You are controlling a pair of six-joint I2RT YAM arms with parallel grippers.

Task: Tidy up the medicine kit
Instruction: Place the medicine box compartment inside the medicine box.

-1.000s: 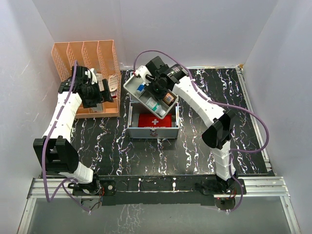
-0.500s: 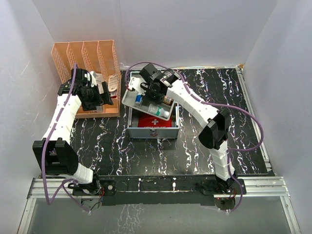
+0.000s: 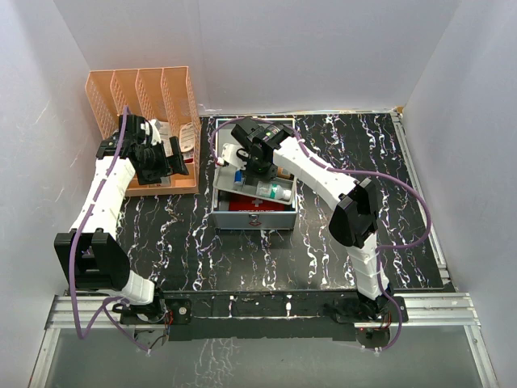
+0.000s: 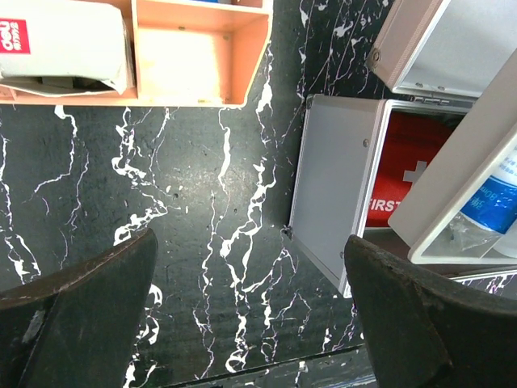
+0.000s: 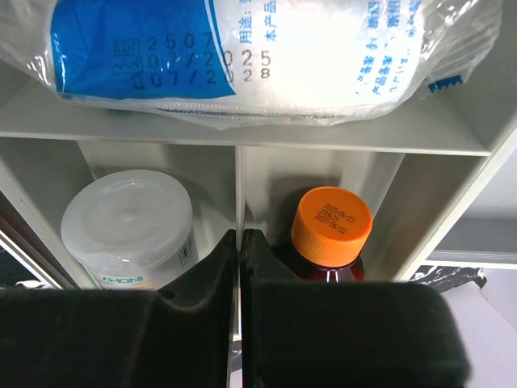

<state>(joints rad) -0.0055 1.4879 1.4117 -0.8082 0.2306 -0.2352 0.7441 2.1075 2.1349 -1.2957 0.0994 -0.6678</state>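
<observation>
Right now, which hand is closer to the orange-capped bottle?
Right. The right hand is shut on the tray divider beside the orange-capped bottle; the left hand hangs open near the orange rack, left of the medicine kit.

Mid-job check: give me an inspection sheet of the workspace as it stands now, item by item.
Surface: black table with white veining.
Job's things: medicine kit open; red pouch lies inside.
Divided tray: over the kit, carrying a white jar, an orange-capped bottle and a bagged pack. Whether it is seated cannot be told.
Clutter: orange organizer at left rear, a white box in it.
Grippers: left gripper jaws wide open, empty, above bare table; right gripper jaws shut on the tray's divider.
Cables: a purple cable follows the left arm; another loops wide of the right arm.
Surroundings: white walls; nothing else seen.
</observation>
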